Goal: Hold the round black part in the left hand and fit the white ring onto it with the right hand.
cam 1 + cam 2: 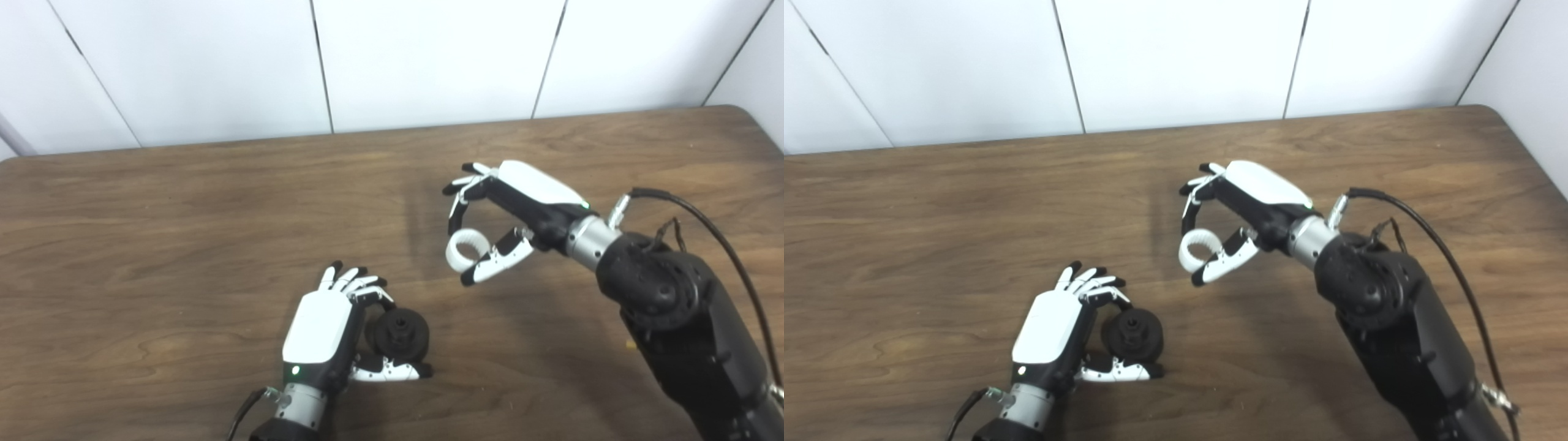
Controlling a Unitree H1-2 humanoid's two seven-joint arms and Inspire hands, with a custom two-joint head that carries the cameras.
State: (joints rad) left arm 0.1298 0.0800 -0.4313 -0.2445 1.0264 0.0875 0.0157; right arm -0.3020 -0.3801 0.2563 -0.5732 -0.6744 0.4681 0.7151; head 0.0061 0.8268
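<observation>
Left hand (324,327) low over the wooden bench (184,245), near its front edge. The round black part (401,334) sits between its curled fingers (352,282) above and its thumb below, hub facing toward the camera. Grip looks loose: fingers wrap one side only, and I cannot tell whether the part also rests on the bench.

Right hand (520,208) raised, further back and to the right, well apart from the left. It pinches the white ring (467,248) between thumb and fingertip; the remaining fingers are curled above it. Ring's opening faces roughly toward the camera, not toward the black part.

Risks from here (judgement):
- Ring held by a thin pinch at its rim. Any contact force during fitting could rotate it in the grip or pop it out onto the bench.
- Ring axis and hub axis do not look aligned. Approaching without reorienting the wrist would cock the ring on the hub and jam it.
- Left grip is partial. A sideways push from the ring could roll the black part out between thumb and fingers.
- Right thumb lies across the ring's lower edge and may strike the black part first.
</observation>
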